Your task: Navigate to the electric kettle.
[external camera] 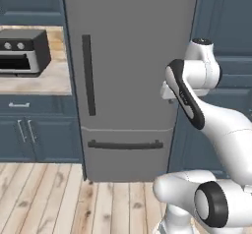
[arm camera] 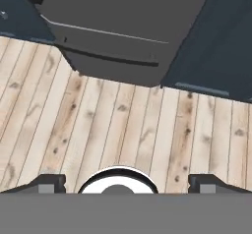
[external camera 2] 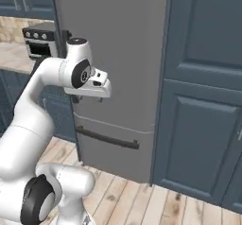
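Kettle location cannot be told from these pictures. Facing the base is a grey fridge (external camera: 128, 80), with a toaster oven (external camera: 22, 51) on the beige counter (external camera: 49, 78) to its left and tall blue cabinets (external camera 2: 203, 101) to its right. The gripper (arm camera: 127, 183) points down at the plank floor (arm camera: 123, 130), fingertips (arm camera: 47, 183) spread wide, holding nothing. Judging by the counter, the base probably needs to head leftward.

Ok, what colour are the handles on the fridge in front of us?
Dark grey, nearly black handles on the lighter grey fridge; clearest in the left base view.

Toaster oven (external camera: 22, 51) cut at left edge
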Motion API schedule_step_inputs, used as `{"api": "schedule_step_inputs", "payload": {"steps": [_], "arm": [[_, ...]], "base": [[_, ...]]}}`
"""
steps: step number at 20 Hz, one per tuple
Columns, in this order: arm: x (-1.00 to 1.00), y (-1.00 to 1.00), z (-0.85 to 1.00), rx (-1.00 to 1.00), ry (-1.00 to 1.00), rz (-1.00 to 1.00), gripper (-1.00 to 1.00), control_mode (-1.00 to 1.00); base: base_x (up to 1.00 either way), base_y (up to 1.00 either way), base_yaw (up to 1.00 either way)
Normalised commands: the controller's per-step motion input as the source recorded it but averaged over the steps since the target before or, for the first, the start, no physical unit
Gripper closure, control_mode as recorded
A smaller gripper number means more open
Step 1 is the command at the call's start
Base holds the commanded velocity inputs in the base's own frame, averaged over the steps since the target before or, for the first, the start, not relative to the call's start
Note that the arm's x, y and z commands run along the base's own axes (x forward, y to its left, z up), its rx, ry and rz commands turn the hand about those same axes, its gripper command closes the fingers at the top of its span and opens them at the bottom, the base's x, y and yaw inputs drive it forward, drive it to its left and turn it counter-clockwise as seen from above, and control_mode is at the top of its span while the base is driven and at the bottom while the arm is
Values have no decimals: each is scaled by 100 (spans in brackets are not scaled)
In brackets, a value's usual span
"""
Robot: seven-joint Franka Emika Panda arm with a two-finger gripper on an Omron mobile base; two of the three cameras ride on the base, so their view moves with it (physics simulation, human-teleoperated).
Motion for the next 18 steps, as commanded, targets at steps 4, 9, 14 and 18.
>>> {"api": "schedule_step_inputs", "payload": {"steps": [4, 9, 14, 18], "arm": [[0, 0, 0, 0, 0, 0, -100, 100], [0, 0, 0, 0, 0, 0, -100, 100], [0, 0, 0, 0, 0, 0, -100, 100], [0, 0, 0, 0, 0, 0, -100, 100]], "base": [[1, 1, 89], [17, 50, 50], [38, 61, 60], [73, 31, 57]]}}
